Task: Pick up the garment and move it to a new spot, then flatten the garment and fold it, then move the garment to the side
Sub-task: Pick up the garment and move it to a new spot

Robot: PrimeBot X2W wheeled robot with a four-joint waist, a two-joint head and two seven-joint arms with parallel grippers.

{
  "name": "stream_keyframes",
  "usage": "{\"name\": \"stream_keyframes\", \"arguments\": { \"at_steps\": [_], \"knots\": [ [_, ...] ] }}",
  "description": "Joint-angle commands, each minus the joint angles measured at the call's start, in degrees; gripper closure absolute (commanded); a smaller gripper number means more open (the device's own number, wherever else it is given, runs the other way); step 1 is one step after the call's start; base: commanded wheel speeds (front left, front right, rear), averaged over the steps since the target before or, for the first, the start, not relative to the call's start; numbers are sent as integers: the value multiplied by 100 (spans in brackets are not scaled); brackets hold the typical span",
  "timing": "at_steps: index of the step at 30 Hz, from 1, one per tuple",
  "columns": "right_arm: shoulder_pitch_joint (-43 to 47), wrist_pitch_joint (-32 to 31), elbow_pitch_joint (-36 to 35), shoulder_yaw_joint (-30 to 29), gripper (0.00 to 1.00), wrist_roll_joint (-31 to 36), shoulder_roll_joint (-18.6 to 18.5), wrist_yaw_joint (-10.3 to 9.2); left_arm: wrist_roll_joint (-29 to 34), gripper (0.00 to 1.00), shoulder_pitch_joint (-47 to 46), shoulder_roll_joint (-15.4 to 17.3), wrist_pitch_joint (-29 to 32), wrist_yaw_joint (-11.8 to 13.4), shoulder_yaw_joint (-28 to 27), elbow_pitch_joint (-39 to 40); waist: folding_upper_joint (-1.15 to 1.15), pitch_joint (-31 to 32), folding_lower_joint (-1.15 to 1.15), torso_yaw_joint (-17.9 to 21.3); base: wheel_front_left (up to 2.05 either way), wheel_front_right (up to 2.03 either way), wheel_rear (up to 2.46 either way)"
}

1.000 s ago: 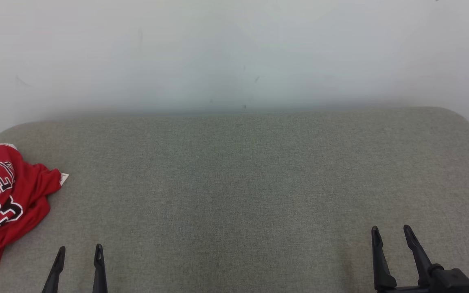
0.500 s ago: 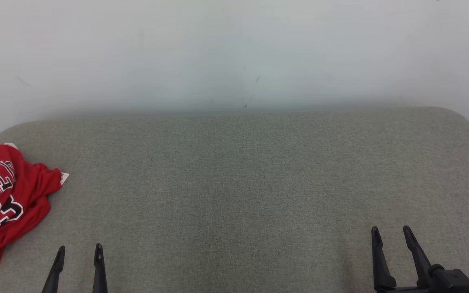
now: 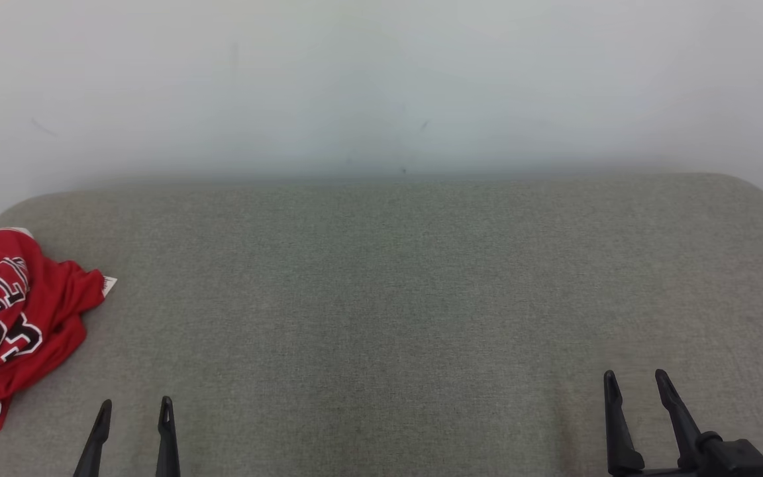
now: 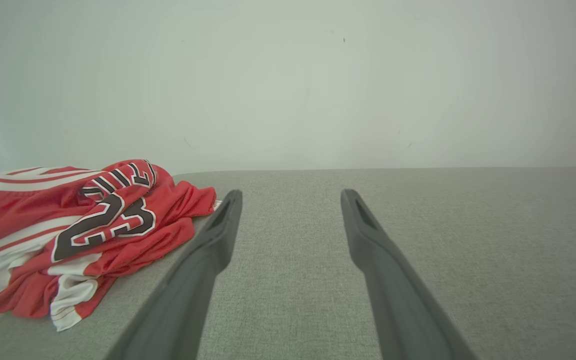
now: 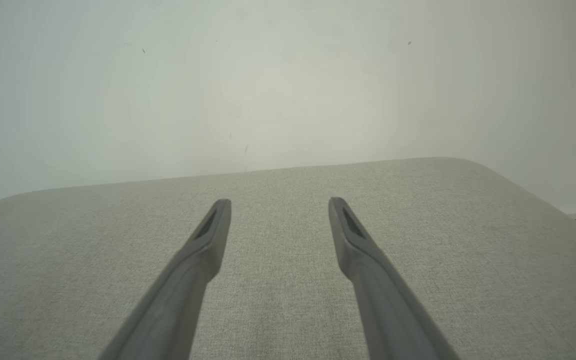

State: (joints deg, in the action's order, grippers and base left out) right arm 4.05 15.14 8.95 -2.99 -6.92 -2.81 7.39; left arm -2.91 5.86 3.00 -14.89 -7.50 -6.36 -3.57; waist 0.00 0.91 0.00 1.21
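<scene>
The garment (image 3: 10,331), a red jersey with white trim and dark numerals, lies crumpled in a heap at the far left edge of the grey table (image 3: 388,298), well apart from its middle. The left gripper (image 3: 136,401) is seen at the lower left of the head view, its fingers spread wide with nothing between them. The garment lies to that gripper's left and a little ahead of it, near but not touched. The right gripper (image 3: 635,374), likewise spread and holding nothing, is placed at the lower right, across the whole width of the table from the heap. The left arm is therefore judged the nearer one for the pick, and a sideways reach to the left would be called for.

The heap's long axis is judged to run roughly from near to far along the table's left edge, though the crumpling makes this loose. A small white tag (image 3: 109,285) sticks out at the side facing the table's middle.

The garment's left part is cut off by the edge of the head view. In the left wrist view its far right corner is just to the left of one finger. Collar, armholes and hem cannot be told apart in the folds. It cannot be told whether any cloth hangs over the table's edge.
</scene>
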Motion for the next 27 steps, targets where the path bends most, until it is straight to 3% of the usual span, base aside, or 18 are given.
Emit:
{"name": "stream_keyframes", "arguments": {
  "at_steps": [1, 27],
  "knots": [
    [75, 10, 4, 2, 0, -25, -14, 19, 39, 0, 25, -11, -40, 6, -10, -12, 0, -6, 0, -39, 0, 0, 0],
    [174, 10, 37, 121, 0, -188, -15, 19, 13, 0, -12, 165, -29, 7, -114, -209, 0, 73, 0, -1614, 0, 0, 0]
  ]
}}
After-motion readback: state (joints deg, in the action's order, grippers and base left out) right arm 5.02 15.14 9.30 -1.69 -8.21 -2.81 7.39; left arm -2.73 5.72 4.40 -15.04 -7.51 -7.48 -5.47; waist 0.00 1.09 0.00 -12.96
